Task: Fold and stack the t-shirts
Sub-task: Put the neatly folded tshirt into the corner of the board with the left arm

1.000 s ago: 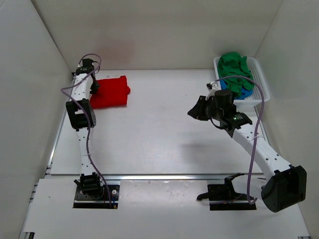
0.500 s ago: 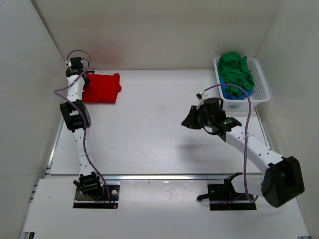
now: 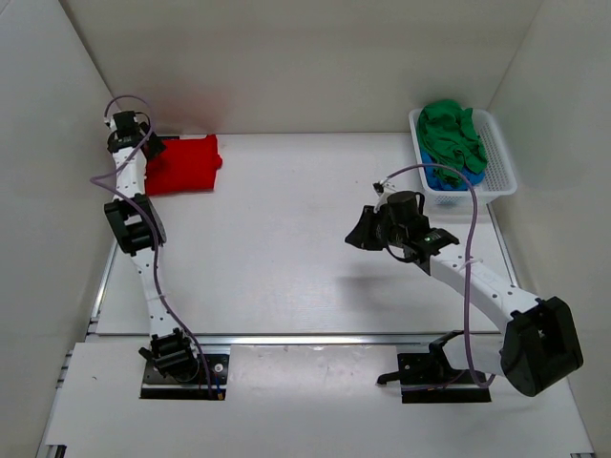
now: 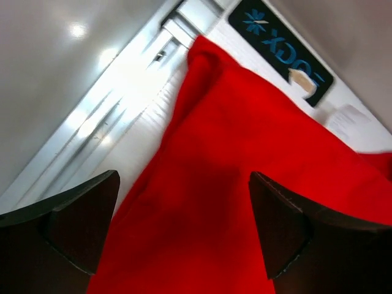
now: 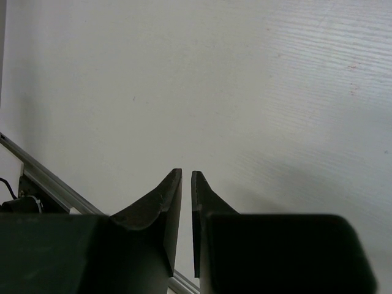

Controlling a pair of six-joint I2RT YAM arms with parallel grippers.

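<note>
Hovering mid-table, right gripper [image 5: 187,174] has backed off the white perforated plastic basket [image 3: 503,162], fingers nearly together, empty. Left gripper [image 4: 184,177], fingers apart, has dragged folded bright red cloth t-shirt [image 3: 186,164] to far-left corner; crumpled green t-shirt [image 3: 449,129] & blue t-shirt [image 3: 444,177] stay basketed, prob. next.

Left arm [image 3: 148,279]: slim white links, bulky black joint housings (biggest sits mid-arm), black base block [image 3: 175,355]. Right arm [image 3: 482,284]: same white-and-black build, large black housing [image 3: 541,345] at its lower joint. Lilac cable [image 3: 124,96] strung along left arm, with a free loop at wrist; matching cable [image 3: 472,229] on right arm. Left end effector [image 4: 177,229]: two dark matte fingers [image 4: 70,223], blunt, rounded. Right end effector [image 5: 185,184]: dark fingers tapering to thin tips.
</note>
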